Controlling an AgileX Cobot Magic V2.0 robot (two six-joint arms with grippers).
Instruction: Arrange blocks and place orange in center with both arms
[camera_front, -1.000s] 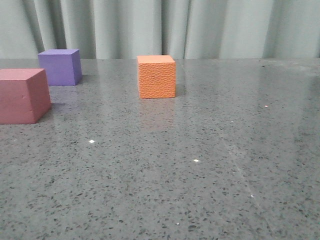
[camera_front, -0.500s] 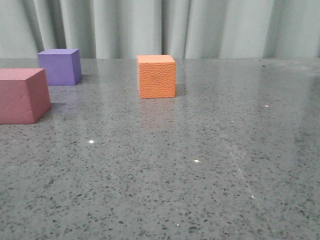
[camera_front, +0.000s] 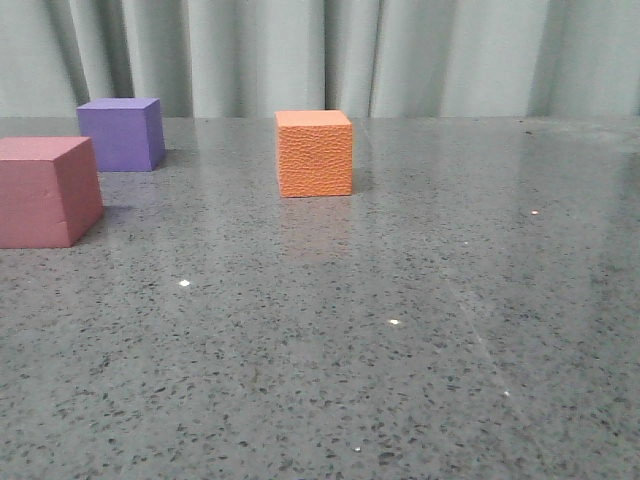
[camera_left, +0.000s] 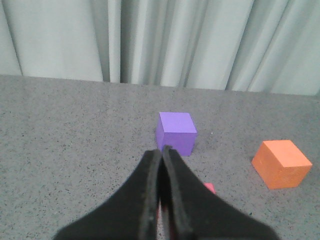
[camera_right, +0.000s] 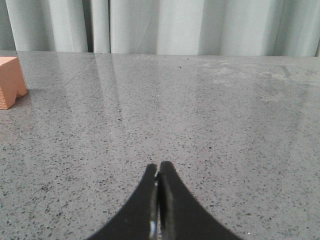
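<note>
Front view: pebbled orange cube (camera_front: 314, 153) on glossy speckled stone tabletop (camera_front: 400, 330).

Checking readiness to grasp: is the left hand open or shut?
Shut. In the left wrist view the left hand's fingers are pressed together, holding nothing.

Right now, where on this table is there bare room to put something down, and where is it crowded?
The whole near half and the right side of the grey table are bare, in front of and right of the orange cube. A narrower open strip lies between it and the purple cube. Tightest is the left edge, where the pink-red cube sits close in front of the purple one.
</note>
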